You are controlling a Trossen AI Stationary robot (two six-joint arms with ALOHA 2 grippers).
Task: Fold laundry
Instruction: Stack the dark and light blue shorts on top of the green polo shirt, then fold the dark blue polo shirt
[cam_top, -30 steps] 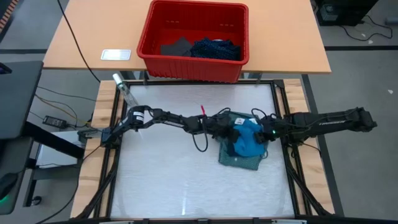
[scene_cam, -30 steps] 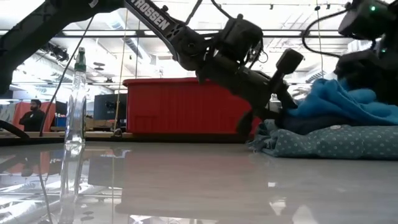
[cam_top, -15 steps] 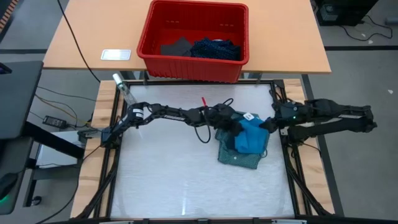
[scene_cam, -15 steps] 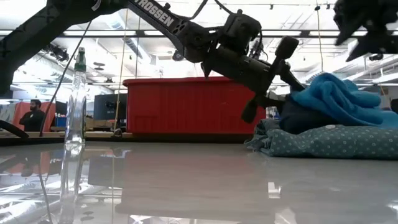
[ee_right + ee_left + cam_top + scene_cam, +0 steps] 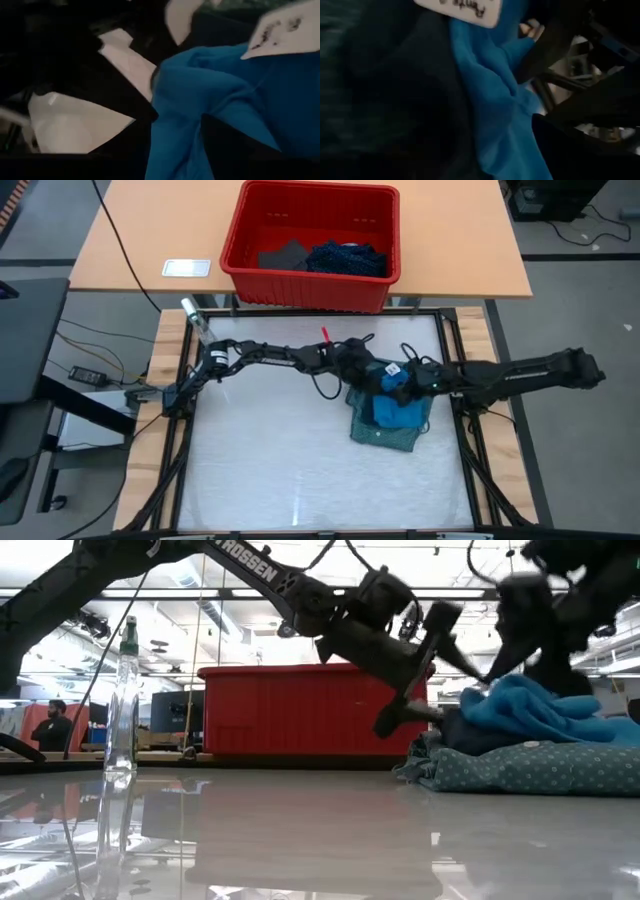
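A small pile of laundry lies right of the table's middle. A bright blue small garment (image 5: pixel 398 410) with a white tag (image 5: pixel 392 368) lies on top, over a dark navy piece (image 5: pixel 470 735) and a folded grey-green shirt (image 5: pixel 380 436). My left gripper (image 5: pixel 368 376) is open at the pile's left edge, its fingers (image 5: pixel 440 618) spread wide in the low view. My right gripper (image 5: pixel 412 383) is over the blue garment's upper left part, close to my left gripper. Both wrist views show the blue cloth close up (image 5: pixel 495 100) (image 5: pixel 225 85). A charcoal piece (image 5: pixel 280 255) and a navy dotted piece (image 5: pixel 348 258) lie in the red bin.
The red plastic bin (image 5: pixel 310 288) stands on the wooden table behind the work surface. A clear spray bottle (image 5: pixel 198 326) stands at the far left corner and also shows in the low view (image 5: pixel 122 700). A person (image 5: pixel 45 725) sits in the room beyond.
My right arm drew back and up from the pile, then came back down to the blue garment. The blue garment now lies more bunched. My left gripper stayed at the pile's left edge.
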